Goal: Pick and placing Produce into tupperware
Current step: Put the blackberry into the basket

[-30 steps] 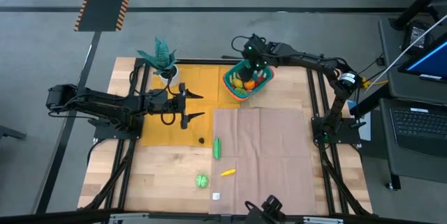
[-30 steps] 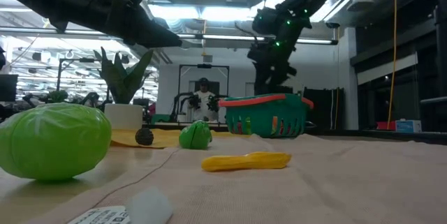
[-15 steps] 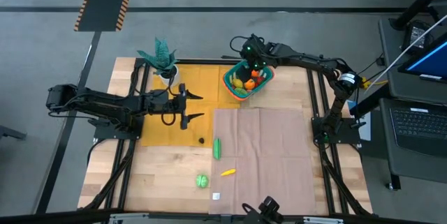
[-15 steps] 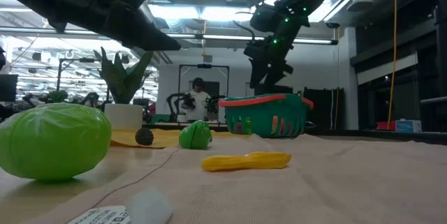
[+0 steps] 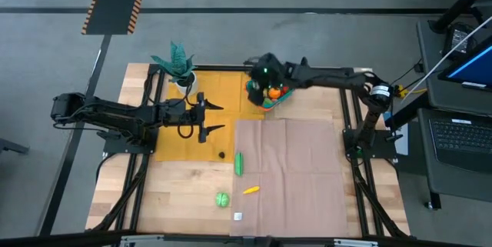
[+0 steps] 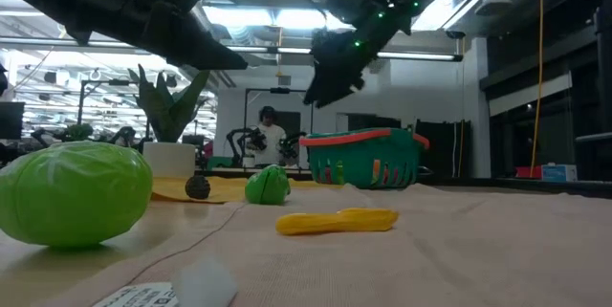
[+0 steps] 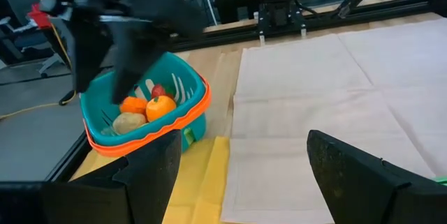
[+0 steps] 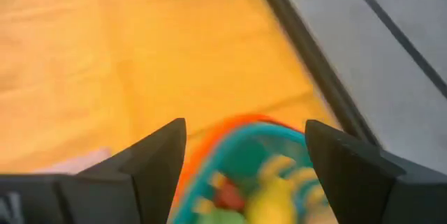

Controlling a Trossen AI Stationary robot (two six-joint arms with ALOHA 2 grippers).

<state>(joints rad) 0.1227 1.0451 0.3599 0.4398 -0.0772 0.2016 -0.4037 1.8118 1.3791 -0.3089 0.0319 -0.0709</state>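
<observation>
1. Right gripper (image 5: 261, 70): dark fingers spread wide, empty, above the container's rim, upper centre of the high view.
2. Left gripper (image 5: 217, 117): spread wide, empty, left of centre.
3. Teal slotted plastic tupperware (image 5: 270, 98), orange-red rim, holding rounded produce (image 7: 160, 107).
4. Smooth green piece (image 5: 222, 198), lower centre.

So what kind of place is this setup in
Probably a robotics lab or workshop: a wooden table ringed by a metal frame, a computer workstation beside it, and an open hall with exposed ceiling ducts behind.
</observation>
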